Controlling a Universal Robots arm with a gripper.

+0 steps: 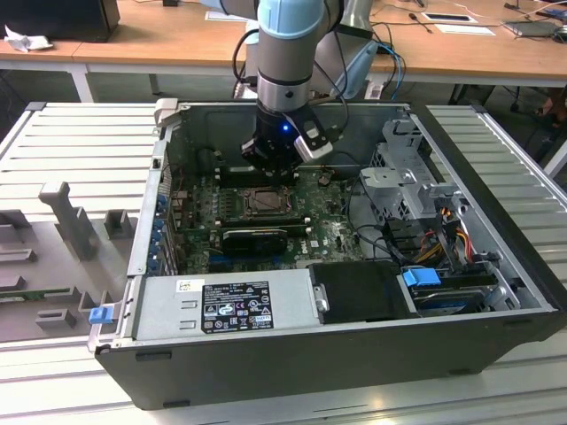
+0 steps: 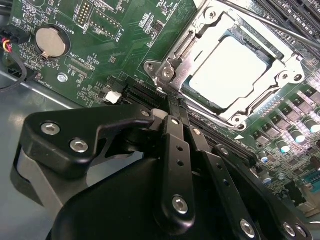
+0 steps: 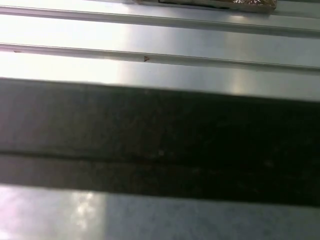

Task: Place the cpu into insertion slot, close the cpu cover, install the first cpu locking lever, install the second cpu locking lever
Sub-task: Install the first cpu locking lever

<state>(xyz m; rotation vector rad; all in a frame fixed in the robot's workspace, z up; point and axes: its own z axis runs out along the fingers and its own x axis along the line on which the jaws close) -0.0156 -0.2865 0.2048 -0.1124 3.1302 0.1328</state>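
Second wrist view: chip point(image 2: 235, 75) seated in socket, cover point(image 2: 220, 107) down, upper right | gripper point(image 2: 172, 112) clenched empty at cover's corner | lever step; next needs firm hooking

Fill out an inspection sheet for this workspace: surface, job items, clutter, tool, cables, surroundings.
Surface: ribbed grey metal table carrying an open computer case.
Job's things: cpu sits in the insertion slot on the green motherboard; cpu cover lies closed around it, chip showing through its window.
Clutter: grey fixture blocks on the exterior view's left; blue clip at the case corner.
Tool: tool low over the board beside the socket corner, fingers together, holding nothing.
Cables: coloured wire bundle near the drive bays.
Surroundings: wooden desks behind.
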